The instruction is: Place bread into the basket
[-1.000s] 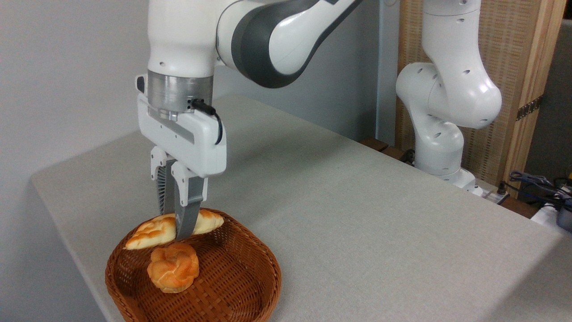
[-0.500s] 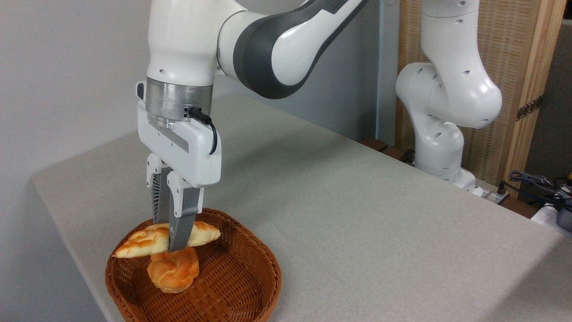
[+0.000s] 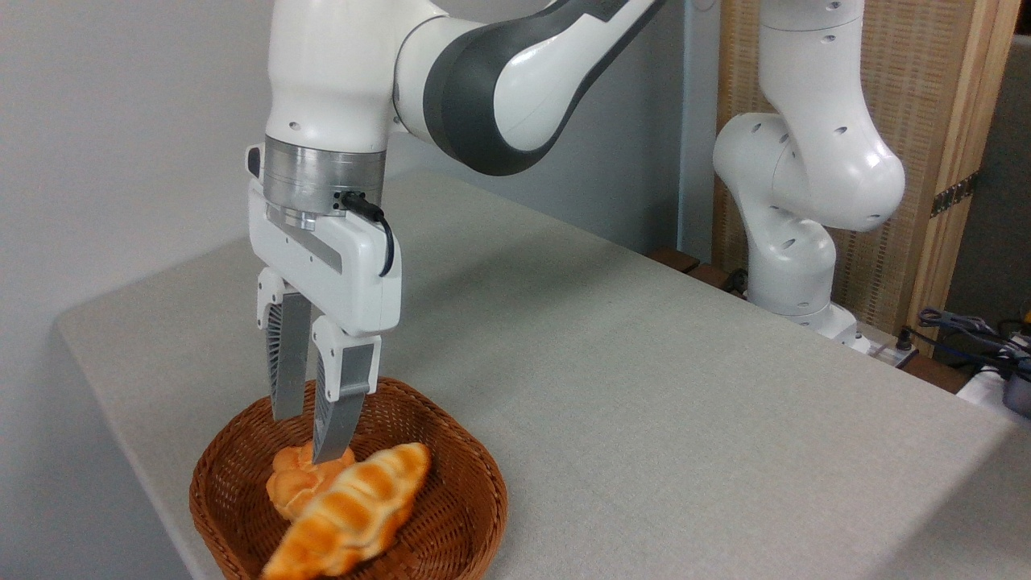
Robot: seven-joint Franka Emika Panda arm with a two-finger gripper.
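Basket sits on the table at its near left corner. Bread lies inside it, slanting from upper right to lower left, its lower end toward the basket's near rim. Round bun also in the basket, just behind and left of the bread, touching it. Gripper hangs above the basket's back half, fingers parted, tips right over the bun, clear of the bread. Arm's base stands beyond the table's right edge.

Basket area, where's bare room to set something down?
The table is bare from the basket rightward to the arm's base. The basket is crowded: bread, round bun, and the open claw above.
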